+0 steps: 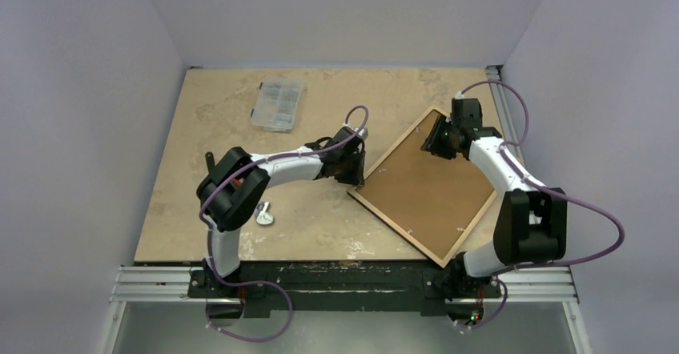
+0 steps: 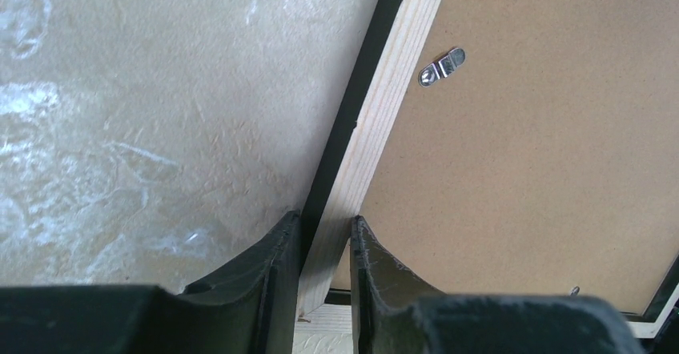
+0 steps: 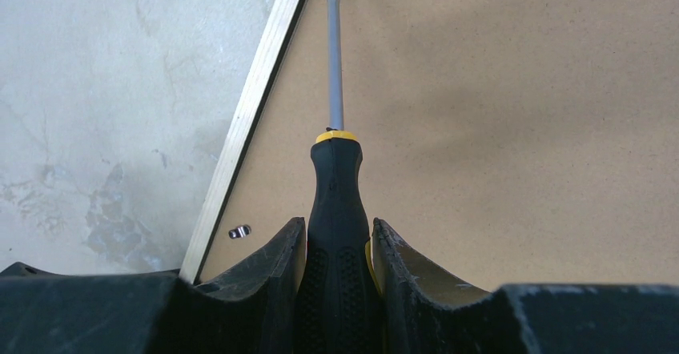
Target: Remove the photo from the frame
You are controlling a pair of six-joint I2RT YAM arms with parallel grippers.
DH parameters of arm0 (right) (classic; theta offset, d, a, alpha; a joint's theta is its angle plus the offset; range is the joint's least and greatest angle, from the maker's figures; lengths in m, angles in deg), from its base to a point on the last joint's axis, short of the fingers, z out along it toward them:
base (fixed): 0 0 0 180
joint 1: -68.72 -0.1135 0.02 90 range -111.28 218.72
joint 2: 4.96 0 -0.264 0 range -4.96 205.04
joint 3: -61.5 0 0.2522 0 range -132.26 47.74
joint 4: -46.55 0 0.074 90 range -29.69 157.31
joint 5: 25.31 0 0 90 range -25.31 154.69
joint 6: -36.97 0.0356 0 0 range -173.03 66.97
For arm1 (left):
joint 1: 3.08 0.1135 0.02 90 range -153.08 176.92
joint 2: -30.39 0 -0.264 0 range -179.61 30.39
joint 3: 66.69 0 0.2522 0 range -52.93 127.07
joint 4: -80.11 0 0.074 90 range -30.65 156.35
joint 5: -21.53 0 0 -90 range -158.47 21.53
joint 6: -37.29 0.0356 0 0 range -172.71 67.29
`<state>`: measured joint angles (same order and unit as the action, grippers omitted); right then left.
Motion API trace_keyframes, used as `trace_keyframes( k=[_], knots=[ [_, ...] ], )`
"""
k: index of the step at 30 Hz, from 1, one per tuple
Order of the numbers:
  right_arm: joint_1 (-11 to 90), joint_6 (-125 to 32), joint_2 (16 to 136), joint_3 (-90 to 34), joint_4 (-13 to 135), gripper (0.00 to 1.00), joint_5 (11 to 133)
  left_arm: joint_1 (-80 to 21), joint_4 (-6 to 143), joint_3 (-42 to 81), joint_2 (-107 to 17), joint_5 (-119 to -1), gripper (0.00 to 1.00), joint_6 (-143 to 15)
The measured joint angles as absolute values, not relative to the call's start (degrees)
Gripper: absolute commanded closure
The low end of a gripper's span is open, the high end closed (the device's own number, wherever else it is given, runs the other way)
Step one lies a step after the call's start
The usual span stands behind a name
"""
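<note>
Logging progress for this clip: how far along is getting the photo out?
Done: frame lies face down. In hand: left jaws clamp its edge, right jaws hold a screwdriver at the backing's rim. Remaining: backing still in, photo unseen.

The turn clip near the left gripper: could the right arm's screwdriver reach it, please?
Probably yes: bare backing lies between screwdriver and clip; the left gripper, straddling the frame's edge, stands close.
</note>
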<state>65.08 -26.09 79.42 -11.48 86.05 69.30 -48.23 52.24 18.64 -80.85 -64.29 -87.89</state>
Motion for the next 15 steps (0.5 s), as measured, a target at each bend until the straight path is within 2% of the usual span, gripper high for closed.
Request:
trace_keyframes(
  k=[15],
  knots=[
    [65.1,-28.19,82.96,-11.5,83.84,1.0,73.71,-48.16,53.03,15.78,-78.81,-64.79,1.0,-90.14]
  ],
)
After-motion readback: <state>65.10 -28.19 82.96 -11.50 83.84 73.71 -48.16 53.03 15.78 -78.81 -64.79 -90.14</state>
